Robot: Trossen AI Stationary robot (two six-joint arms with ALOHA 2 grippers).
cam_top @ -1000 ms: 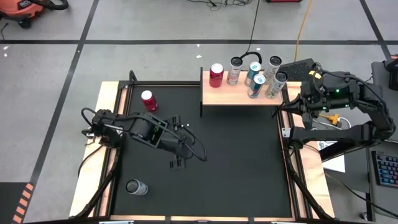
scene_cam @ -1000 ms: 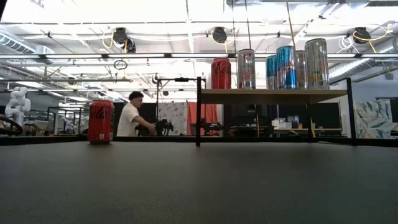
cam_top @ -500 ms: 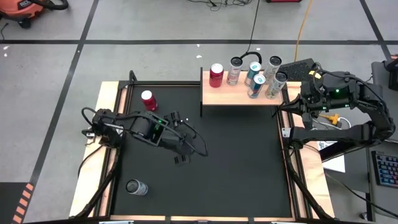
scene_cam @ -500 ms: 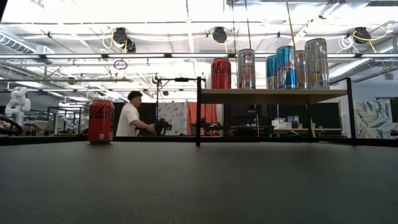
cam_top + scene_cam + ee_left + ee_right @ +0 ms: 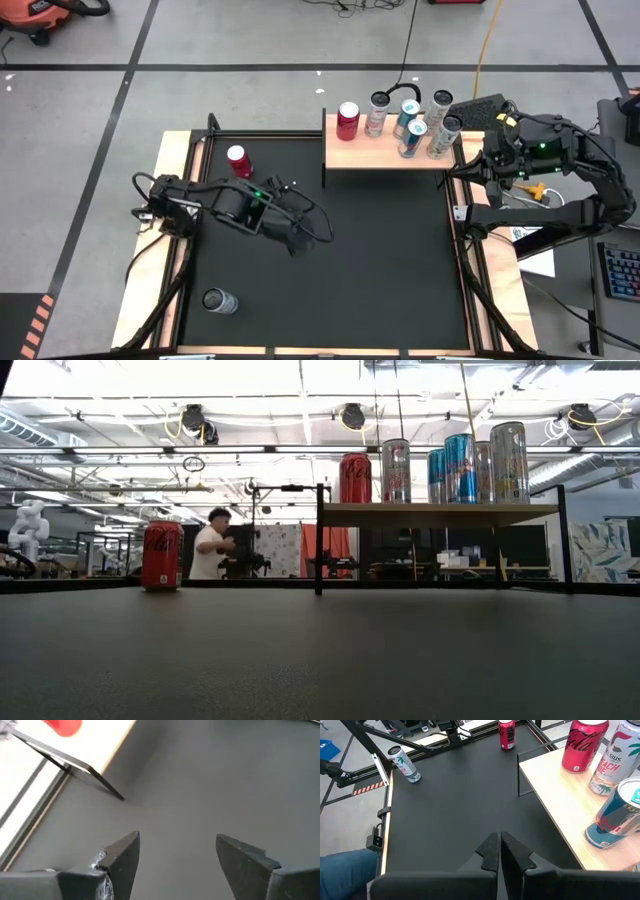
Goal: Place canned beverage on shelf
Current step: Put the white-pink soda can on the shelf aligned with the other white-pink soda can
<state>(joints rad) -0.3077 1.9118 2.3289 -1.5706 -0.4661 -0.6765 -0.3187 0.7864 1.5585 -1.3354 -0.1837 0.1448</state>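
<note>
Pale-wood rectangular shelf [image 5: 390, 152] on black metal supports, at the far right of the black table [image 5: 380, 270]: carries six upright cans.
Red soda can [image 5: 238, 160]: upright on the table's far left, well apart from the shelf.
Silver-and-green can [image 5: 219, 301]: near left corner of the table.
Left gripper [image 5: 300, 232]: over mid-table, fingers [image 5: 122, 855] parted, holding nothing.
Right gripper [image 5: 499, 851]: beside the shelf's right end, fingers pressed together, empty.

Black counter [image 5: 380, 260] with wood strips along edges. Person [image 5: 210, 550] in white shirt in room behind. Yellow cable [image 5: 487, 40] on grey floor. Keyboard [image 5: 618, 272] at far right. White robot figure [image 5: 28, 530] in background left.
</note>
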